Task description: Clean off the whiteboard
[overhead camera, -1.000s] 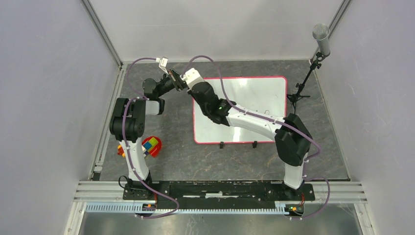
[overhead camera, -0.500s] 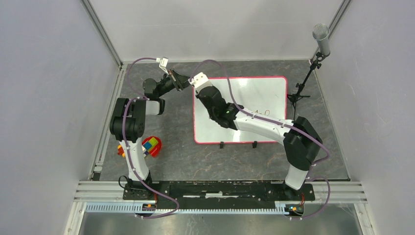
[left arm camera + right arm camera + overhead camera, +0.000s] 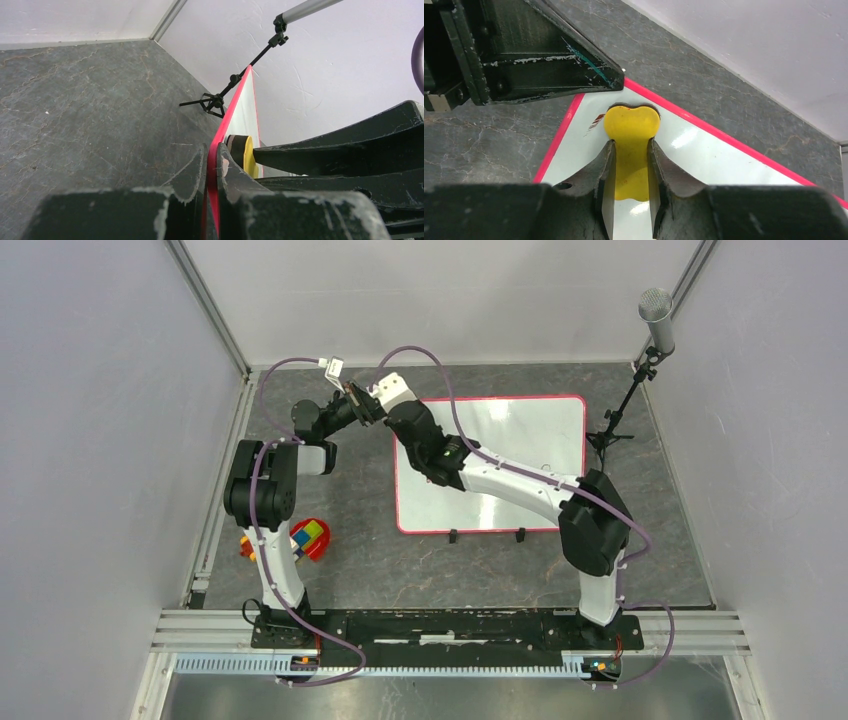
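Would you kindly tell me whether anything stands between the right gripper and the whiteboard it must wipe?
Only the yellow eraser that the right gripper holds, which appears to rest on the whiteboard near its corner, beside a small reddish mark. The left gripper clamps the whiteboard's edge just beyond the eraser.

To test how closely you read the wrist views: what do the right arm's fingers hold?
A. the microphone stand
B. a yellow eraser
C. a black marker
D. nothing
B: in the right wrist view the right arm's fingers are shut on a yellow eraser that rests on the whiteboard near its red-framed corner.
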Robot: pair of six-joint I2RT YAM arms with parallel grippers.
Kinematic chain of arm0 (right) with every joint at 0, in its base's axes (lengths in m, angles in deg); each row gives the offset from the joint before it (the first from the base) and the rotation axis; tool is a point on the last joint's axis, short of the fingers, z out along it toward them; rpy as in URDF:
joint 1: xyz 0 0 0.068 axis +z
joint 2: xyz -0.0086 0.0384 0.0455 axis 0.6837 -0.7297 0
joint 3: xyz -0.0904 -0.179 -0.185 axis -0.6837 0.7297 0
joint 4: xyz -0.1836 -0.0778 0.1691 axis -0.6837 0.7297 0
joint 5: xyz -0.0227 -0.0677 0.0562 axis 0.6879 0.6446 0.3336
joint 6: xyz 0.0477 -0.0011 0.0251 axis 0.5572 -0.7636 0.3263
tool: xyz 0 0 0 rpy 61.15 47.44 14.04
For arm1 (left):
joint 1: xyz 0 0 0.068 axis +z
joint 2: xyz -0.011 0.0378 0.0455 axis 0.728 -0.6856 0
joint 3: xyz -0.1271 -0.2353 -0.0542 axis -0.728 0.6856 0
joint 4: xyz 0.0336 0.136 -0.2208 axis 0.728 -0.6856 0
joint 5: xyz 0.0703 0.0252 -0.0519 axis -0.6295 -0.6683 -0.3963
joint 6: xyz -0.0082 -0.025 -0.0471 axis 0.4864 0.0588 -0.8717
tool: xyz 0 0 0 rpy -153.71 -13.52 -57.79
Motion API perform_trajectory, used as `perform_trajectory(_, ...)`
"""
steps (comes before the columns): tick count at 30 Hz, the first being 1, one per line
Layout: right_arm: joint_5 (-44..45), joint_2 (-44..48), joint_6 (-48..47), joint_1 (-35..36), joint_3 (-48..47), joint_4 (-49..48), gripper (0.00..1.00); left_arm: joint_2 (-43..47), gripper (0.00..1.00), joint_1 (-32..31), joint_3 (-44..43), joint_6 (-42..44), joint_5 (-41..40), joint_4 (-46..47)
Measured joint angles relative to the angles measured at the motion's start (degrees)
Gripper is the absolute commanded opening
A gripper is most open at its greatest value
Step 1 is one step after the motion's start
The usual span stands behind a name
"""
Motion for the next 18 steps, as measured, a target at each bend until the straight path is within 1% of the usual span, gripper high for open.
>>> perform_trajectory(2, 0.09, 0.2, 0.26, 0.09, 0.92, -0.9, 0.2, 0.0, 0.02, 0.02, 0.0, 0.04, 0.07, 0.04)
perform_trajectory(6, 0.39, 2.43, 0.52, 0.37, 6.01, -4.37, 0.19, 0.0, 0.02, 0.02, 0.0, 0.07, 0.15, 0.04)
perform_trajectory(11, 0.57, 4.59, 0.55, 0.24, 9.68, -5.49, 0.19, 0.0, 0.02, -0.09, 0.0, 0.15, 0.07, 0.04)
perform_trajectory(14, 0.44, 5.64, 0.63, -0.22, 10.84, -5.33, 0.19, 0.0, 0.02, -0.15, 0.0, 0.33, 0.02, 0.04)
perform_trajectory(18, -0.09, 5.35, 0.31, -0.37, 9.68, -3.96, 0.19, 0.0, 0.02, -0.2, 0.0, 0.85, -0.04, -0.02)
